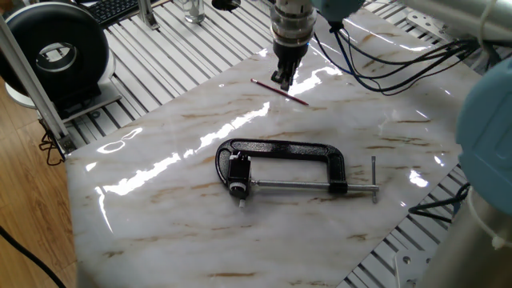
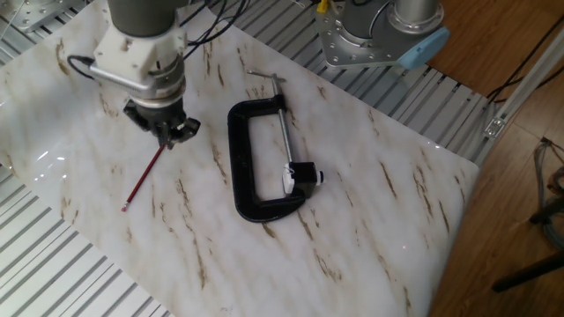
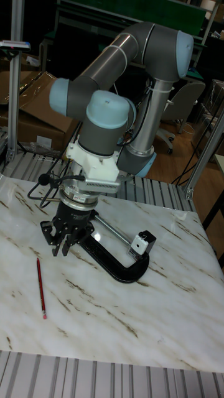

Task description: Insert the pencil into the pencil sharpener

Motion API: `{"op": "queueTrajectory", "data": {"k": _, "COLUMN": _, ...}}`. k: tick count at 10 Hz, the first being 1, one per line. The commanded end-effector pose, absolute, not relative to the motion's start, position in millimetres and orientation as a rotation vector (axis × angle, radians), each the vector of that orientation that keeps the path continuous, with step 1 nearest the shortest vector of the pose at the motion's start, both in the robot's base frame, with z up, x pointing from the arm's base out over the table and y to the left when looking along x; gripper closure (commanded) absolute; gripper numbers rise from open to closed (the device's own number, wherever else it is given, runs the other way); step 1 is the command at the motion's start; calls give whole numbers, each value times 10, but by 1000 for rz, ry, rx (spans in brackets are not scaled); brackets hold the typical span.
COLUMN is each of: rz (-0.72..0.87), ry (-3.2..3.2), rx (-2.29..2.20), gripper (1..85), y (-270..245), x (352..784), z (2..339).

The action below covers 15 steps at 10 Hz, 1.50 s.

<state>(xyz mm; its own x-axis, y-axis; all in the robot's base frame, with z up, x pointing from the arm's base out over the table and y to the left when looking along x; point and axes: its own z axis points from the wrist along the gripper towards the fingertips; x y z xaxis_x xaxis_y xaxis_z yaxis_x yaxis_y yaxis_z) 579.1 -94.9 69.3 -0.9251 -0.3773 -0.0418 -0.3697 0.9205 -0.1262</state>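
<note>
The pencil (image 2: 143,178) is a thin maroon stick lying flat on the marble slab, also visible as pencil (image 1: 280,92) and pencil (image 3: 40,288). My gripper (image 2: 168,138) hangs just over the pencil's end nearest the clamp, fingers pointing down. It is open and holds nothing, and shows too as gripper (image 1: 282,77) and gripper (image 3: 61,250). The pencil sharpener (image 2: 303,176), a small black block with a pale end, sits in the mouth of the black C-clamp (image 2: 240,167). It appears again as sharpener (image 1: 237,171) and sharpener (image 3: 142,242), well away from the gripper.
The C-clamp (image 1: 284,150) lies flat mid-slab, its steel screw rod (image 1: 304,188) running toward the handle. Slatted aluminium table (image 1: 176,56) surrounds the marble. A round black device (image 1: 58,50) stands at the back left, cables (image 1: 384,68) trail at the back, and the arm base (image 2: 379,31) is beside the slab.
</note>
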Motion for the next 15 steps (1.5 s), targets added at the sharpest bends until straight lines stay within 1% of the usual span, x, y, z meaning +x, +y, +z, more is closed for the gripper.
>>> {"op": "queueTrajectory", "data": {"k": 1, "rz": -109, "ry": 2989, "rx": -615, "gripper": 507, "y": -890, "x": 5834, "z": 565}}
{"op": "queueTrajectory", "data": {"k": 2, "rz": -116, "ry": 3006, "rx": -597, "gripper": 473, "y": -910, "x": 5802, "z": 564}}
{"op": "queueTrajectory", "data": {"k": 4, "rz": -134, "ry": 3019, "rx": -564, "gripper": 483, "y": -945, "x": 5787, "z": 565}}
{"op": "queueTrajectory", "data": {"k": 5, "rz": -183, "ry": 3003, "rx": -619, "gripper": 487, "y": -1021, "x": 5814, "z": 574}}
{"op": "queueTrajectory", "data": {"k": 7, "rz": -153, "ry": 2973, "rx": -689, "gripper": 483, "y": -1089, "x": 6096, "z": 250}}
{"op": "queueTrajectory", "data": {"k": 8, "rz": -157, "ry": 2966, "rx": -700, "gripper": 483, "y": -1098, "x": 6153, "z": 196}}
{"op": "queueTrajectory", "data": {"k": 11, "rz": -149, "ry": 2953, "rx": -720, "gripper": 493, "y": -1092, "x": 6198, "z": 163}}
{"op": "queueTrajectory", "data": {"k": 15, "rz": -92, "ry": 2989, "rx": -624, "gripper": 497, "y": -1025, "x": 6115, "z": 166}}
